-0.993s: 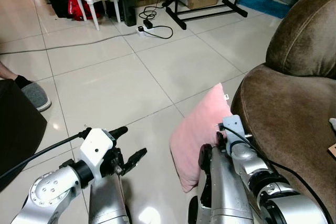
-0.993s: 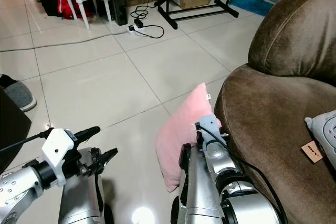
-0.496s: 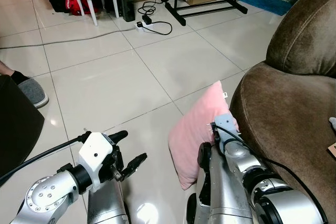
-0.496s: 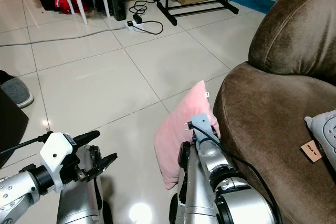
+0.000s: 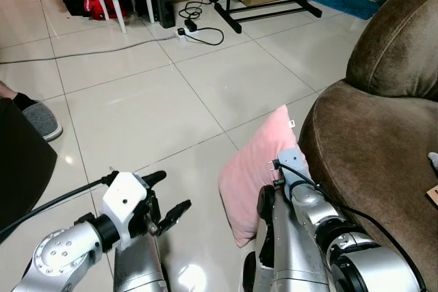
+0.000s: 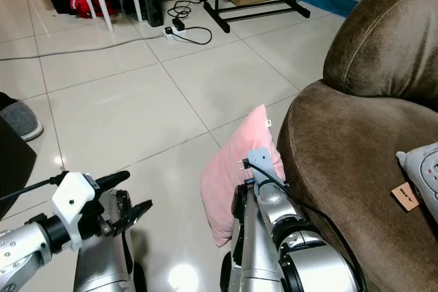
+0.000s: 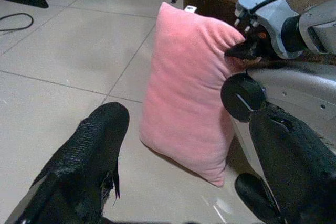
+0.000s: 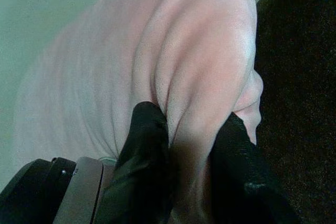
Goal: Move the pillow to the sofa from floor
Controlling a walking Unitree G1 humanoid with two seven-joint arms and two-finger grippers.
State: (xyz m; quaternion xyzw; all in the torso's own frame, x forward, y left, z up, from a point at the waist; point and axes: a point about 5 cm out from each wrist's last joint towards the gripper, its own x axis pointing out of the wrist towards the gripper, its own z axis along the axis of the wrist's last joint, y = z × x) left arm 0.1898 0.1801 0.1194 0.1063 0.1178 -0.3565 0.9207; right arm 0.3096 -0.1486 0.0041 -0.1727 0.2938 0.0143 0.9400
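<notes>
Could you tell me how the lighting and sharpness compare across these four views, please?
Eye views: sharp and evenly lit, with a ceiling-light glare spot on the floor tiles near the bottom edge. Left wrist view: the pillow is crisp, the near black fingers soft. Right wrist view: dim and soft, the sofa nearly black.

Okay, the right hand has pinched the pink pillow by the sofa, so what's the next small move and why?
Probably lift it straight up. The right hand is shut on a fold of the soft pink pillow, which stands on edge on the tiled floor against the brown sofa. It must clear the seat edge first. The left hand hangs open beside it.
</notes>
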